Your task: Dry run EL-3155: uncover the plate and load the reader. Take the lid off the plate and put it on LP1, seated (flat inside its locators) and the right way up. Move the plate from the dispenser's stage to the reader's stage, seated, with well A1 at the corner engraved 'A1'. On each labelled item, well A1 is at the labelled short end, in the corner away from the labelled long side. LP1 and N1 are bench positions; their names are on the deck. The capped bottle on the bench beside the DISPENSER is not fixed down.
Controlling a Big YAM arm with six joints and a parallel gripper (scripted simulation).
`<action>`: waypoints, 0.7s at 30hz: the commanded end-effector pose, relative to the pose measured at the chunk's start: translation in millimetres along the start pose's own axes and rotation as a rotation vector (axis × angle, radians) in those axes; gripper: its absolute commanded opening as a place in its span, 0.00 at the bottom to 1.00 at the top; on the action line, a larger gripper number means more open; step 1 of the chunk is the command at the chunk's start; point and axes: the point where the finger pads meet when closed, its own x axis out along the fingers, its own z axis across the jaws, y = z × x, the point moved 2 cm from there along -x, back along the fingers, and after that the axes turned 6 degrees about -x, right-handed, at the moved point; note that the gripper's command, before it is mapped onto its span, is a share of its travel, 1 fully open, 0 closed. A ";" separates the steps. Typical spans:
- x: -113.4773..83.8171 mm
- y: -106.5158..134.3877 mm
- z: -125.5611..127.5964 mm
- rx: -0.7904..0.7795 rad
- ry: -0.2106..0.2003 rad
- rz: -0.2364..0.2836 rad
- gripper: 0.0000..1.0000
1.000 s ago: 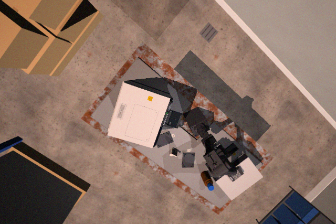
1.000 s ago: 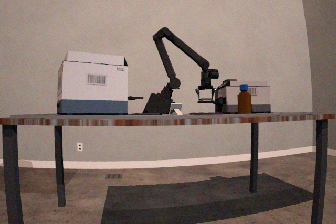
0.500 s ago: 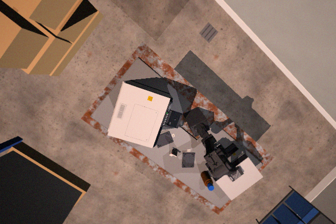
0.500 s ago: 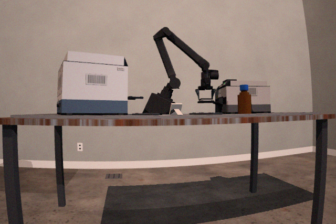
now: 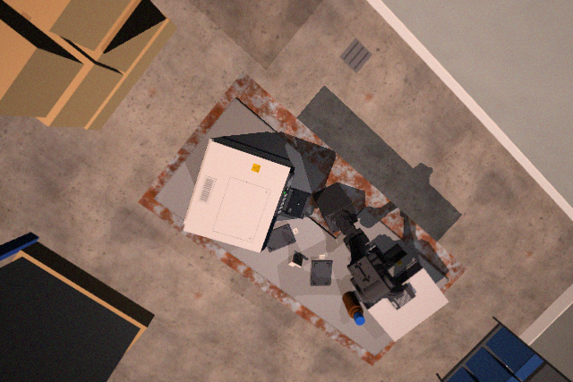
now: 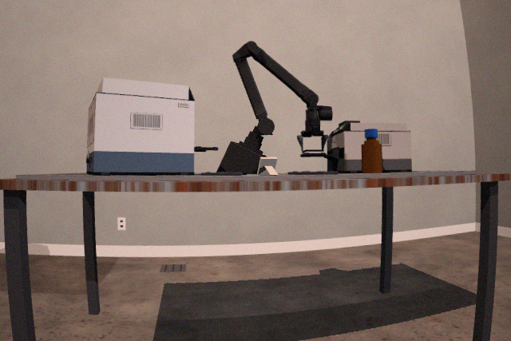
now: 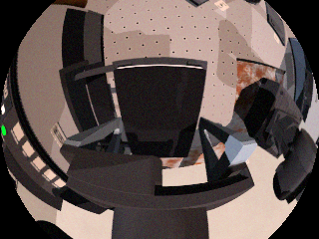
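The black jointed robot arm [image 5: 358,243] [image 6: 280,71] arches up and bends down, its black parallel gripper [image 6: 312,154] [image 7: 160,120] spread wide, beside the smaller white-and-grey boxy machine [image 5: 412,310] [image 6: 396,148]; the amber blue-capped bottle [image 5: 352,306] [image 6: 371,156] stands nearby.

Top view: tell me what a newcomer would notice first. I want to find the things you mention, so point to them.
Probably the big white machine [image 5: 240,197] [image 6: 144,135], at the tabletop's left. Next, the black arm [image 5: 358,248] [image 6: 284,73] reaching toward the smaller white machine [image 5: 412,313] [image 6: 398,143] at the right. Beside that one, the amber bottle [image 5: 351,304] [image 6: 371,156] stands out by its blue cap [image 5: 359,318] [image 6: 370,133].

Two white machines [image 5: 240,202] [image 6: 144,131], one capped bottle [image 5: 352,306] [image 6: 371,156], one arm [image 5: 358,246] [image 6: 280,69].
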 end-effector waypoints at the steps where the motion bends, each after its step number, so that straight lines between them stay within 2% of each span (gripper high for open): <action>1: -19.6 -7.0 22.6 0.006 -0.057 -0.008 1.00; 10: -12.1 -5.9 19.8 0.003 -0.028 -0.005 1.00; 11: -12.1 -5.9 19.8 0.003 -0.028 -0.005 0.85; 21: -12.1 -5.9 19.8 0.003 -0.028 -0.005 0.85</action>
